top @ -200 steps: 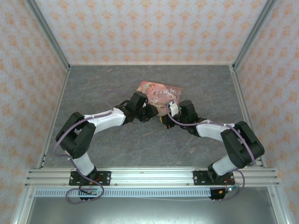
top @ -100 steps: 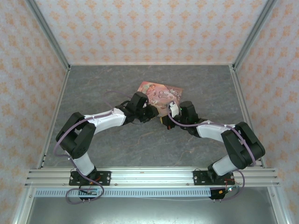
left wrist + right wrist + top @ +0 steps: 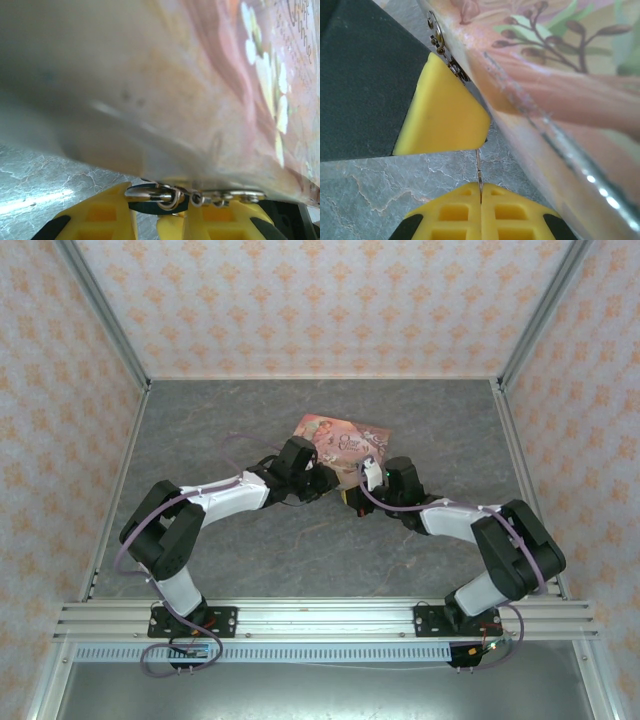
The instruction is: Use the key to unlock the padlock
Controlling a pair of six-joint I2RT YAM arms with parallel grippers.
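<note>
A: Start at the right pincer (image 3: 481,202). What is it doing?

B: It is clenched. Its two yellow fingertips press flat together with the key (image 3: 479,167) nipped in the seam, and only a thin metal sliver stands up out of them.

A: Where does that sliver end?

B: Just under the corner of a yellow finger (image 3: 442,110) of the left pincer (image 3: 157,215). I cannot tell whether it is touching or a hair short.

A: And the left pincer itself?

B: It is grasping the padlock (image 3: 149,205). Its wrist camera shows the dark teal body lying between the two yellow fingers, with the small metal shackle (image 3: 150,190) on the upper side. A couple of little metal rings (image 3: 197,198) sit just beside it.

A: What is right behind that?

B: The pink picture-printed tin (image 3: 210,100), large and blurred. The padlock sits right up against the tin's lower edge. The right wrist camera sees the tin's side running diagonally past both pincers.

A: And further out?

B: From overhead the two pincers meet nose to nose at the near edge of the tin, which lies flat near the middle of the grey marbled surface (image 3: 230,410). The left arm reaches in from the left and the right arm from the right.
</note>
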